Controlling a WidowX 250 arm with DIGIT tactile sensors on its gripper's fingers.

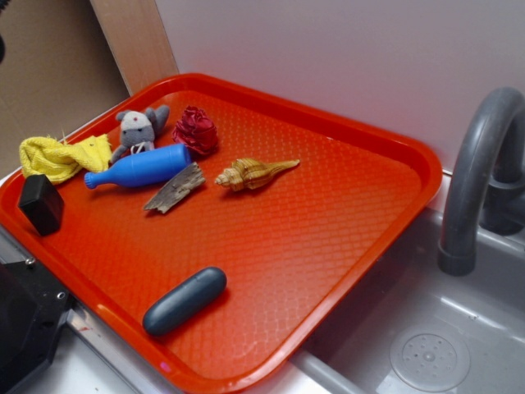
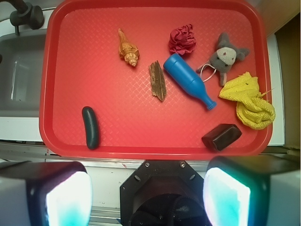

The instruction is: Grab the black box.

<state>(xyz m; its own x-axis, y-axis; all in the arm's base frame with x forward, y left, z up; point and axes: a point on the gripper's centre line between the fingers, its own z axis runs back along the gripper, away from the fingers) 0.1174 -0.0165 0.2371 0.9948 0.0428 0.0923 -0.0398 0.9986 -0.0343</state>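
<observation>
- The red tray (image 1: 361,238) is glossy plastic with a fine diamond-embossed floor and a raised, rounded rim; it is the surface that carries everything
- The black box (image 2: 221,136) is a small matte cuboid with softened edges, lying at the tray's rim in the corner nearest the robot, beside the yellow cloth (image 2: 249,101)
- That cloth is a crumpled, nubbly woven rag that overhangs the tray's edge
- The blue bottle (image 2: 189,81) is smooth plastic, lying on its side, its narrow neck pointing toward the box
- A grey plush toy (image 2: 224,57) with a pale face lies next to the bottle; it looks soft and fuzzy
- A dark red crumpled ball (image 2: 182,39), perhaps fabric or paper, sits just beyond the bottle's wide end
- A rough, splintery piece of bark (image 2: 157,80) lies close to the bottle
- A ribbed, spiral tan seashell (image 2: 128,49) tapers to a long point
- A dark blue-grey capsule (image 2: 90,127), smooth and rounded at both ends, lies alone near the rim, well apart from the box
- The hand (image 2: 148,195) hangs above the near edge of the tray in the wrist view, its two pale fingers (image 2: 225,195) spread wide apart with nothing between them
- The box lies ahead of the hand and off to the right in that view, roughly in line with the finger on that side, apart from it
- A grey plastic sink (image 1: 426,345) and curved faucet (image 1: 480,164) adjoin the tray
</observation>
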